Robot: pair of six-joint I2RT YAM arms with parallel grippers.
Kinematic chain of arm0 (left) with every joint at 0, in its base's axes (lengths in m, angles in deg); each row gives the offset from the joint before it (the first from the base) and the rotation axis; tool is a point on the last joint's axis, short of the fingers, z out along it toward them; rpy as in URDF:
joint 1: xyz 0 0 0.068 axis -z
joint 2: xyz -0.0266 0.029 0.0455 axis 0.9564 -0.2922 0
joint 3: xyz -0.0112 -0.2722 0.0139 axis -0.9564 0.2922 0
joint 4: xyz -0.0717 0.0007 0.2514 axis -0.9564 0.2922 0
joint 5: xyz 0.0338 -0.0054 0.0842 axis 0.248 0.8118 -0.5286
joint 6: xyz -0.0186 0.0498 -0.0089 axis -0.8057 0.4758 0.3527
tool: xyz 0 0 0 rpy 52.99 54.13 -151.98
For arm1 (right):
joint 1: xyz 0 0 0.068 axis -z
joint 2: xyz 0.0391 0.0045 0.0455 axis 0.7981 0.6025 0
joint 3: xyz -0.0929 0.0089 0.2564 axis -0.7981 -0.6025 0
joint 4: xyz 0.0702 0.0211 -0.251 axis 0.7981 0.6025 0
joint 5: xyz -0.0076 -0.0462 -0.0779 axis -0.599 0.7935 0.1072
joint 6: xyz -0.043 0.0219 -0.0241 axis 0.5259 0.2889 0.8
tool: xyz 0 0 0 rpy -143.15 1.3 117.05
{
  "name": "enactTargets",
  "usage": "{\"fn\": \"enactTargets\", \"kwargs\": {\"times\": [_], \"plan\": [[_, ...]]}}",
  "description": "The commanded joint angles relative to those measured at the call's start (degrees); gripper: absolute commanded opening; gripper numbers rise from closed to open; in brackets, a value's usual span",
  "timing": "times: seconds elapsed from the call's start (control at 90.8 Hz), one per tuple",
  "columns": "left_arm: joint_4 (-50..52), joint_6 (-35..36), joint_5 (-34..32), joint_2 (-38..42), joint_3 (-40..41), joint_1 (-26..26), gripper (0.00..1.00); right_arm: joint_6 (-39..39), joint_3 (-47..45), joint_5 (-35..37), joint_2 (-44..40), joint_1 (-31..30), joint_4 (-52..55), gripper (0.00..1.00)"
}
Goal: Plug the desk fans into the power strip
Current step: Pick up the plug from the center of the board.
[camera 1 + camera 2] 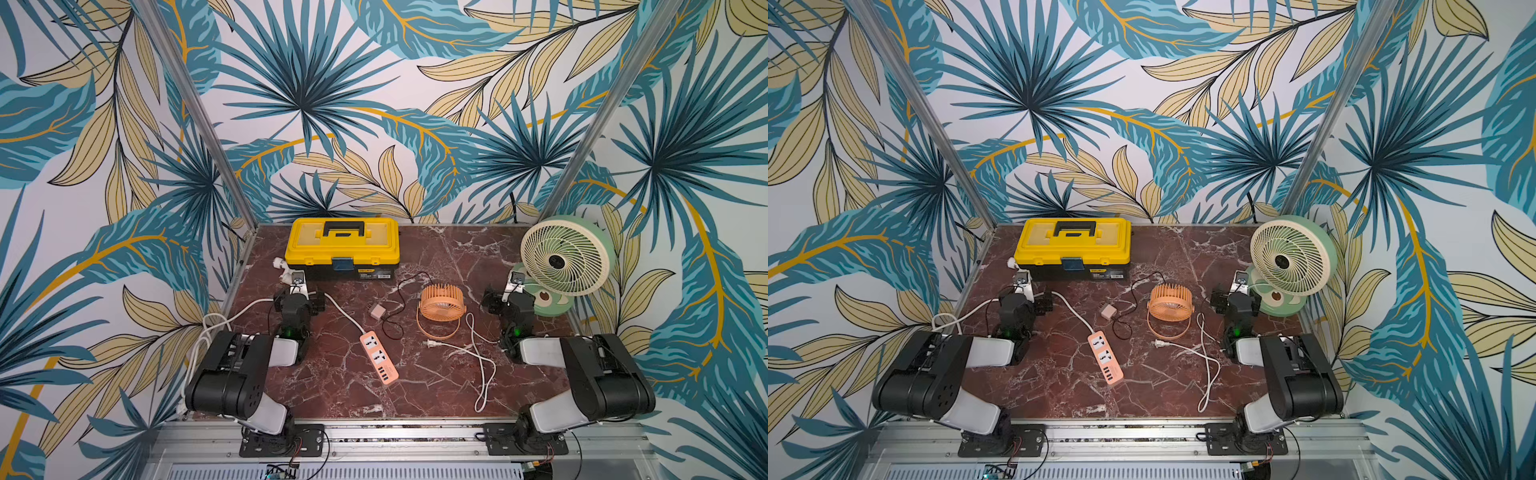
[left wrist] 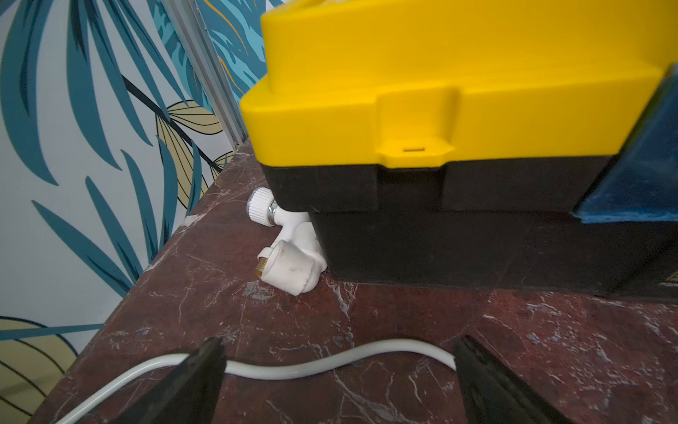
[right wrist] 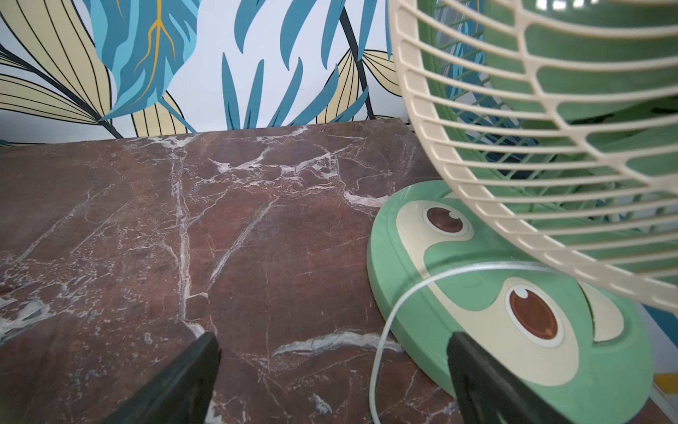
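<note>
Mid-table between the arms: power strip (image 1: pixel 378 358), angled, peach-orange face up, thick white cord (image 2: pixel 330 361) trailing away beneath the left gripper (image 2: pixel 339 341), fingers spread wide, grasping nothing. At the far right corner: green desk fan (image 1: pixel 567 255), upright; its two-pin plug (image 1: pixel 430 343) flat on the marble table (image 1: pixel 415 390), near the strip's right side, not touching. Right gripper (image 3: pixel 332 337) likewise spread and empty, facing the fan's base. On the yellow toolbox (image 1: pixel 343 245), a front label (image 1: pixel 374 273), too small to read. Nearby, orange mini fan (image 1: pixel 441 301) with pinkish adapter (image 1: pixel 377 311).
</note>
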Motion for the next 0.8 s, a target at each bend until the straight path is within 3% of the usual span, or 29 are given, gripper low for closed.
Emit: {"fn": "enactTargets", "kwargs": {"times": [0.0,0.452,0.518,0.551,0.606,0.65,0.716,0.793], "plan": [[0.45,0.65,0.26,0.81,-1.28,0.03,1.00,0.43,-0.13,-0.30,-0.32,-0.14,-0.96,1.00],[0.98,0.57,0.62,0.90,-1.46,-0.12,1.00,0.65,-0.13,0.07,-0.59,-0.13,-1.61,0.99],[1.37,0.46,-1.23,1.96,-2.09,-0.05,1.00,0.86,1.87,0.71,-5.38,-0.42,4.96,1.00],[5.66,-0.34,-3.36,4.03,-5.24,-0.10,1.00,0.16,5.58,2.50,-8.95,-0.98,11.94,1.00],[27.00,-2.80,-6.48,7.30,-13.32,-0.34,1.00,-4.53,13.57,5.08,-14.46,-1.12,32.15,1.00],[37.24,-5.30,-11.31,8.33,-20.40,-0.37,1.00,-8.63,18.67,4.11,-17.36,-1.13,47.45,0.99],[56.56,-17.64,-18.30,8.84,-29.98,-0.38,0.97,-17.86,17.60,4.94,-19.67,-1.13,53.06,0.99],[74.90,-28.76,-14.61,9.37,-37.06,-0.16,0.84,-29.05,19.11,5.80,-20.12,1.24,63.80,0.99]]}}
